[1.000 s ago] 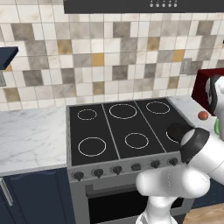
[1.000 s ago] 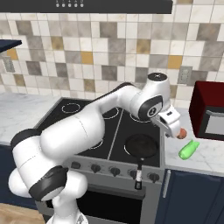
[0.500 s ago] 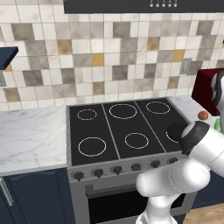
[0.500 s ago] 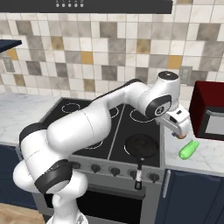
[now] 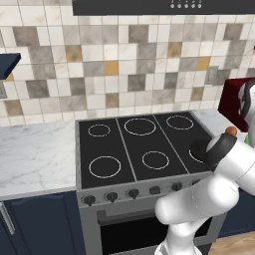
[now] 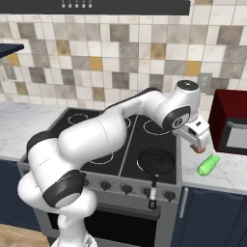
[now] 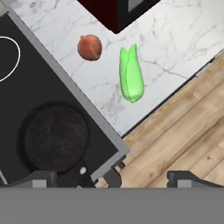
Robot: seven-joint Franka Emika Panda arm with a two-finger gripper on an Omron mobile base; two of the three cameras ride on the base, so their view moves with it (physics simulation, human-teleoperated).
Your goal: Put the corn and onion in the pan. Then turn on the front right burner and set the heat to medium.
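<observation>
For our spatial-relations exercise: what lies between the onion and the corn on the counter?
Nothing: in the hand view, bare marble counter separates the onion from the corn.

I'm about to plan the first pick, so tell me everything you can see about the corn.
The corn is a small bright green ear, smooth and glossy, blunt at one end and drawn to leafy points at the other. It lies flat on the white marbled counter right of the cooktop, beside the onion without touching it, and outside the pan. Nothing grips it.
</observation>
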